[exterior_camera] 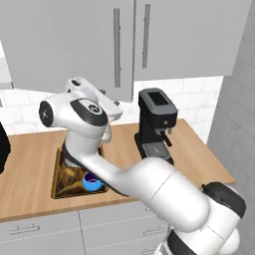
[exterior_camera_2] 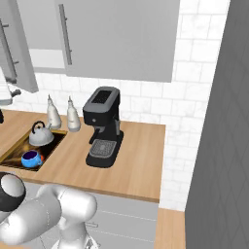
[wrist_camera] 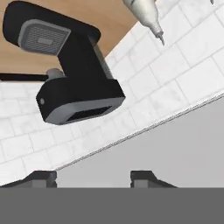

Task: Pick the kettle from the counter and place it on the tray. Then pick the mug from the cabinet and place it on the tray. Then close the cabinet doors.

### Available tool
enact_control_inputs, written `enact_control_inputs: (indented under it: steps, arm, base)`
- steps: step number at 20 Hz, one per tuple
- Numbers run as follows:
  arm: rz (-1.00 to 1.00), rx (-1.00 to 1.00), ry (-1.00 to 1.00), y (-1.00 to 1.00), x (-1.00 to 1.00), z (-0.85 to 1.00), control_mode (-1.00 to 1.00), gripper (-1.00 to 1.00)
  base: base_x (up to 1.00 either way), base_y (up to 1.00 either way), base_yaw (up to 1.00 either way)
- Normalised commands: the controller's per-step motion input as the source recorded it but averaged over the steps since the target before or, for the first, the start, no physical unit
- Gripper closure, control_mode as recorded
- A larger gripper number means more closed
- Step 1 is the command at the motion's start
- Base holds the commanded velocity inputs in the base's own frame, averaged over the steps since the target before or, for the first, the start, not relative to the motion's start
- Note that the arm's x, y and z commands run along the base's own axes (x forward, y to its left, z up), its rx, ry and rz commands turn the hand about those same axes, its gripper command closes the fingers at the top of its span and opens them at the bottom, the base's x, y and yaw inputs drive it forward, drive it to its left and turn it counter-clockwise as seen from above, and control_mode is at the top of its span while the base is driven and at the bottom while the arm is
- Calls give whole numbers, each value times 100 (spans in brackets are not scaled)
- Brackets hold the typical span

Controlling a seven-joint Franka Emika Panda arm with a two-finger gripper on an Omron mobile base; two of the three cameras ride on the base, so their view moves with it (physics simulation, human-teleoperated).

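The small bright blue mug (exterior_camera_2: 31,158) with its dark purple inside sat on the near end of the flat rectangular black-rimmed tray (exterior_camera_2: 12,154) with the brown and golden swirl picture. Just behind the mug on that tray stood the squat dome-shaped silver-grey kettle (exterior_camera_2: 40,135) with its thin black loop handle. The tray lay on the long light-brown wooden worktop (exterior_camera_2: 131,160), well left of the black espresso machine (exterior_camera_2: 103,126). Two tall narrow silver-white bottles (exterior_camera_2: 73,116) stood behind the tray, against the white tiled wall (exterior_camera_2: 146,104).

In the hand view the gripper (wrist_camera: 94,177) showed two dark fingertips (wrist_camera: 144,176) standing apart with nothing between them, before a flat grey panel that was probably a cabinet door; whether the jaws were fully released I could not tell.

Above the tray, the left of the two large flat light-grey cabinet doors (exterior_camera: 64,45) with long vertical metal bar handles hung lower in the left base view than the right one, apparently ajar.
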Motion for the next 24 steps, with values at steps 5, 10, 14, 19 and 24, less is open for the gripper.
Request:
enact_control_inputs:
  steps: [5,10,14,19,24]
  arm:
    - [-17,0,13,-14,89,0,-100,-100]
    - [-7,0,4,-28,82,-4,-100,-100]
    - [0,0,-6,-42,70,-28,-100,-100]
    - [0,0,-3,-36,80,-21,-100,-100]
    - [0,0,-2,-30,83,-14,-100,-100]
  base:
    - [0,0,0]
    - [0,0,0]
    - [0,0,0]
    - [0,0,0]
    - [0,0,0]
